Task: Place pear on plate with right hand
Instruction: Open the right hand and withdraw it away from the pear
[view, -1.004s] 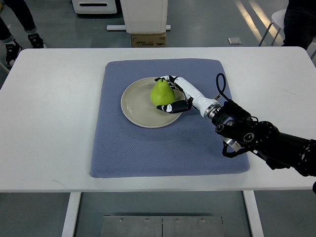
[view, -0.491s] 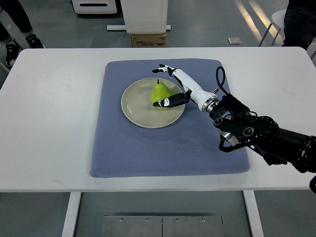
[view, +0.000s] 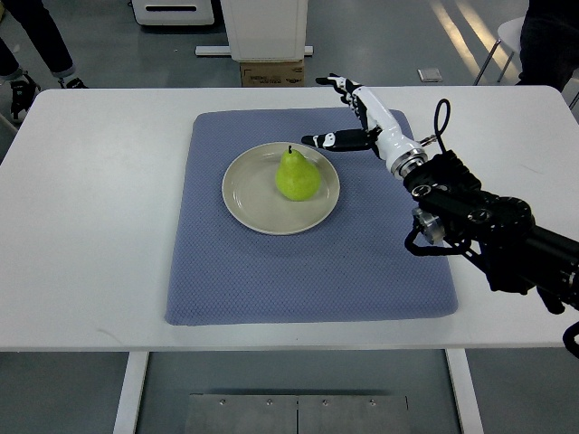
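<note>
Standing upright at the middle of the plate (view: 244, 203), on the mat (view: 271, 280) at the surface's centre, the pear (view: 297, 175) is free. Beyond it, toward the far right corner, the right hand (view: 348, 113) hovers with fingers spread, holding nothing.

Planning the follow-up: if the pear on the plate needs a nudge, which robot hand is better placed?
Right. The right robot hand hovers open just beyond the plate, apart from the pear. The left arm is not in view.
</note>
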Controlling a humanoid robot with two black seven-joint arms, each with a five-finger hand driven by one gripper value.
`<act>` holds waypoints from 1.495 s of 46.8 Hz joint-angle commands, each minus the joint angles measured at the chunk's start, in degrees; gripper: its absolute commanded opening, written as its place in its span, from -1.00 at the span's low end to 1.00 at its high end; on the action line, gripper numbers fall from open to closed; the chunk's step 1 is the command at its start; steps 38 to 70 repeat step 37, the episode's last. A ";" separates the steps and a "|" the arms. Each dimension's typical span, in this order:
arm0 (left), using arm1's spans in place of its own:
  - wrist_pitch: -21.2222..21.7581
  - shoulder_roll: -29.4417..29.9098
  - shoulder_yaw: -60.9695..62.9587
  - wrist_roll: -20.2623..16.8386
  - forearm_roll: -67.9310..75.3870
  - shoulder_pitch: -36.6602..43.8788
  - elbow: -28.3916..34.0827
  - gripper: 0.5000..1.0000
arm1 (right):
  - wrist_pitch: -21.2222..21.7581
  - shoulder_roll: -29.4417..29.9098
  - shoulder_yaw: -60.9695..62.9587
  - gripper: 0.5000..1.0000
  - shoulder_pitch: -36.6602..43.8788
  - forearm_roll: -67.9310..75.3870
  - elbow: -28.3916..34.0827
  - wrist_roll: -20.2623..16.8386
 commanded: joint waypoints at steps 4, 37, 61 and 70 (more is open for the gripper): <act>0.00 0.00 0.02 0.01 0.00 -0.01 0.00 1.00 | 0.31 -3.06 6.23 1.00 -2.81 4.94 -0.15 -2.68; 0.00 0.00 0.02 0.01 0.00 -0.01 0.00 1.00 | 12.35 -5.08 27.77 1.00 -11.95 18.31 -5.51 -10.68; 0.00 0.00 0.02 0.01 0.00 -0.01 0.00 1.00 | 12.35 -5.08 27.77 1.00 -11.95 18.31 -5.51 -10.68; 0.00 0.00 0.02 0.01 0.00 -0.01 0.00 1.00 | 12.35 -5.08 27.77 1.00 -11.95 18.31 -5.51 -10.68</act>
